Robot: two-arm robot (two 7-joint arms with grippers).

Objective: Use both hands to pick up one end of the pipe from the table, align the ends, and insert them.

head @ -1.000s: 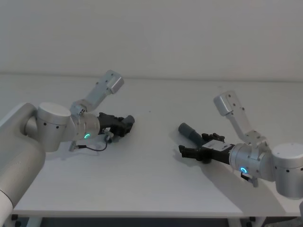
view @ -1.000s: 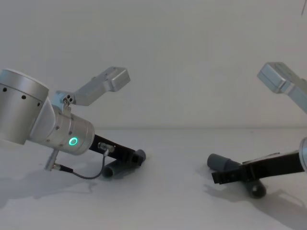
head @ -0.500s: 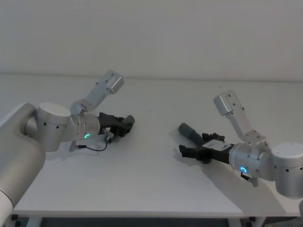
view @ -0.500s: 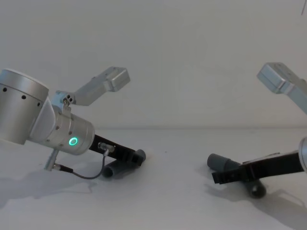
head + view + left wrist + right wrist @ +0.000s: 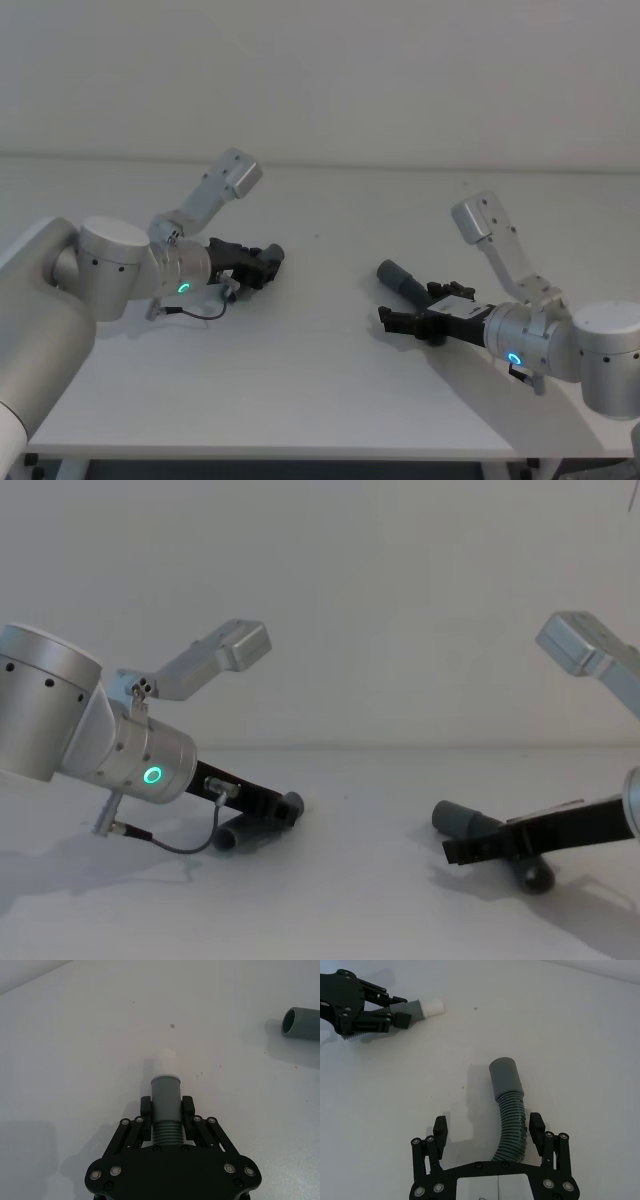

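Note:
The short pipe piece (image 5: 166,1095) lies low over the white table (image 5: 300,370), and my left gripper (image 5: 166,1115) is shut on its smooth grey part. Its whitish tip (image 5: 165,1060) points ahead toward the table's middle. In the head view this gripper (image 5: 262,262) sits left of centre. The longer ribbed piece (image 5: 512,1120) lies on the table between the fingers of my open right gripper (image 5: 488,1130), nearer one finger, with its smooth grey collar (image 5: 506,1076) pointing away. In the head view the right gripper (image 5: 400,320) is at the right, and the collar (image 5: 397,276) sits just beyond it.
A white wall rises behind the table. Bare table surface separates the two grippers. A thin black cable (image 5: 180,842) loops from the left gripper back to the left wrist. The table's front edge (image 5: 300,455) runs near the bottom of the head view.

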